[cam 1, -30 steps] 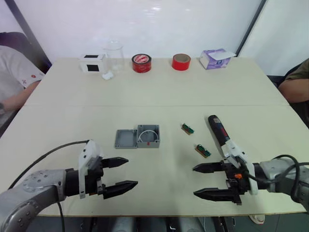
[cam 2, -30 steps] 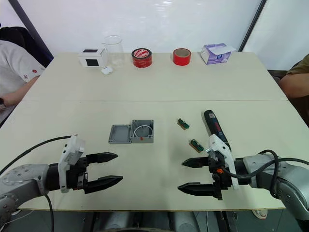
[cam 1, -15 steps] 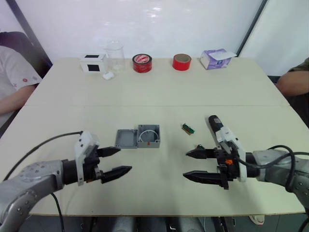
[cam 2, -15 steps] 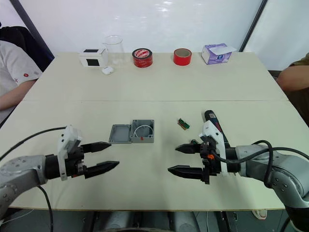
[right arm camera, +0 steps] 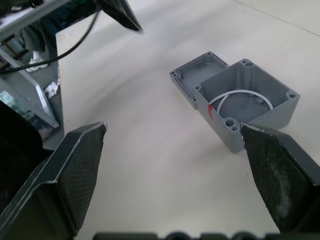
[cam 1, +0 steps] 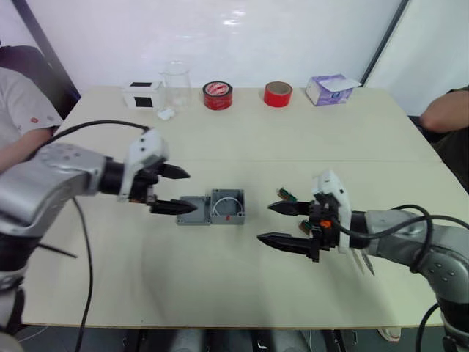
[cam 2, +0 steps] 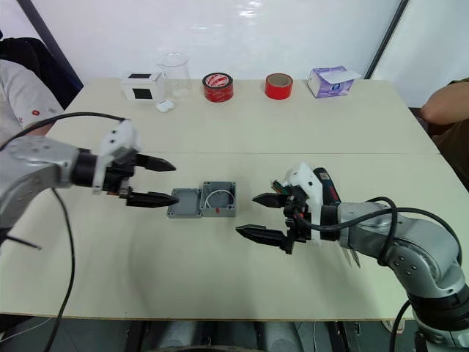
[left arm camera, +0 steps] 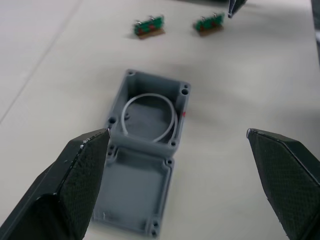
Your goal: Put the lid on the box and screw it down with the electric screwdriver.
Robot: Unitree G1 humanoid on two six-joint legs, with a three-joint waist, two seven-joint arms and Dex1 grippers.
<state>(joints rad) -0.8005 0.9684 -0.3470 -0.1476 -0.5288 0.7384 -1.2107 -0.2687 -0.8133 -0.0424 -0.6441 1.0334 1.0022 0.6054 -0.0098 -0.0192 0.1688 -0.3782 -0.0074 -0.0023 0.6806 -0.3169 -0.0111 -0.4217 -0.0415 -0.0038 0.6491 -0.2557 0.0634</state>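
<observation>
Within the last second both arms came forward from the near edge of the desk (cam 1: 242,132) toward its middle. The left gripper (cam 1: 168,190) travelled the most: it now hangs with its fingers apart just beside the lid (cam 1: 193,210), its lower fingertip at the lid's edge but not yet closed on it. The right gripper (cam 1: 282,224), also with fingers apart and empty, now hovers a little to the side of the box (cam 1: 226,206), between the box and the electric screwdriver (cam 2: 327,186), which lies mostly hidden behind that arm. I judge that the first step, picking up the lid, is about to begin, and the right gripper is perhaps coming to steady the box.

The lid is a flat grey metal plate with rounded corners and small holes at each corner, lying inside-up and touching the box. The box is deeper, of the same dull cast grey, open on top, with a thin white ring (left arm camera: 150,117) lying inside and a small red mark (right arm camera: 210,110) on one wall. The desk surface is smooth and pale.
</observation>
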